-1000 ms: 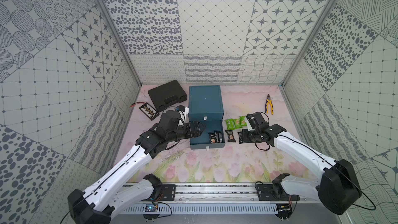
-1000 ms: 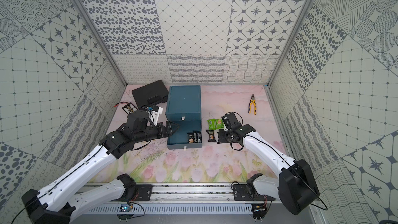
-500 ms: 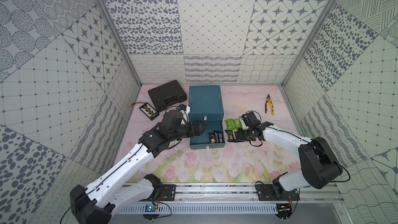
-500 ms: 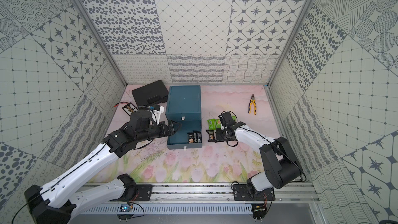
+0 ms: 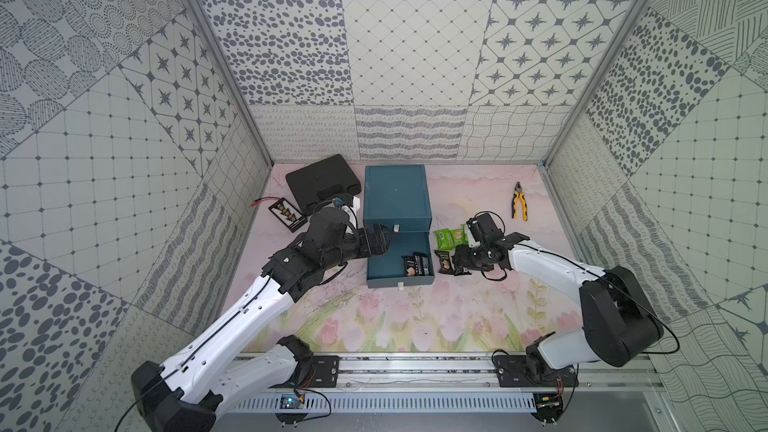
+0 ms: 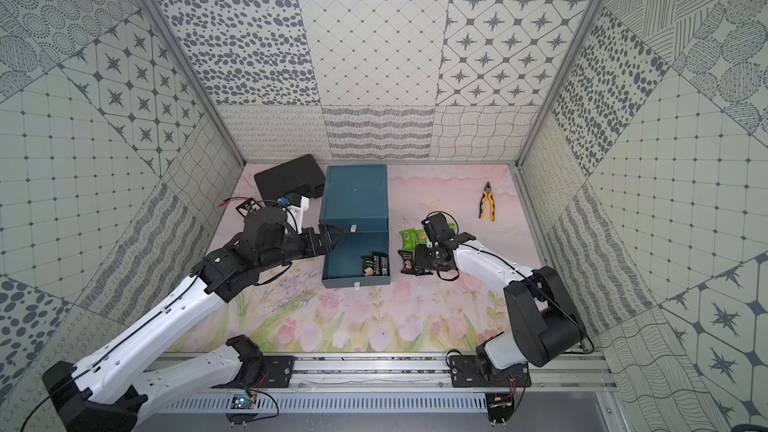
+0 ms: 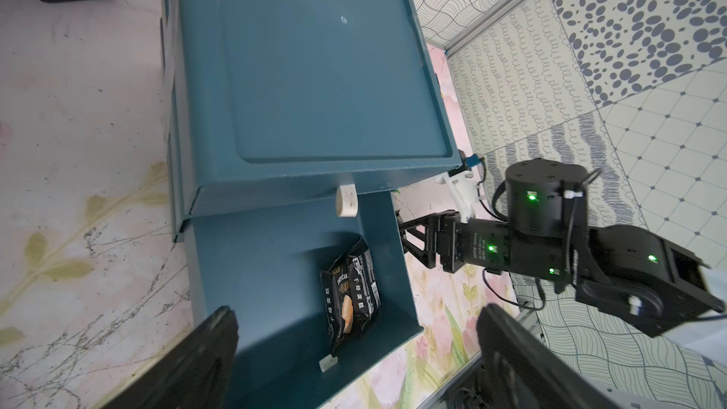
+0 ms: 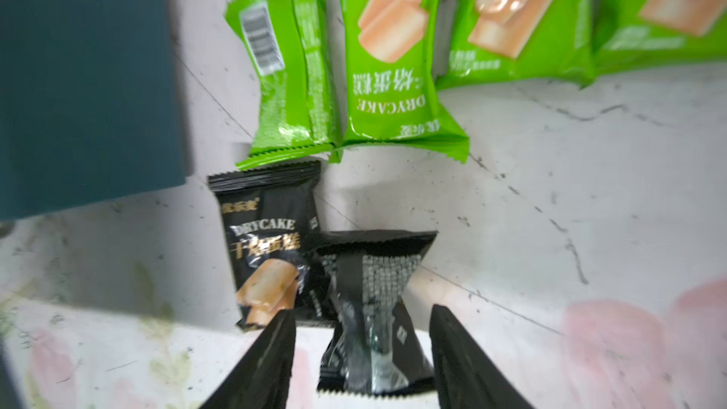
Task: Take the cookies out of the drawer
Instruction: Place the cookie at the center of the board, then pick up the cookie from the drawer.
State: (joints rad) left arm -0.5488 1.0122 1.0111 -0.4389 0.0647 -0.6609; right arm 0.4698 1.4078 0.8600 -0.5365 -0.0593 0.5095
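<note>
While left gripper (image 7: 356,308), right gripper (image 8: 362,310) gape, four green cookies (image 8: 387,53), two black (image 8: 267,245) lie outside.

The drawer unit (image 5: 395,191) is teal; black packets (image 8: 267,245) carry gold lettering, green packets (image 8: 387,72) are bright; pliers (image 5: 518,194) have yellow-and-blue handles; the tabletop (image 5: 395,317) shows pink tulips.
</note>
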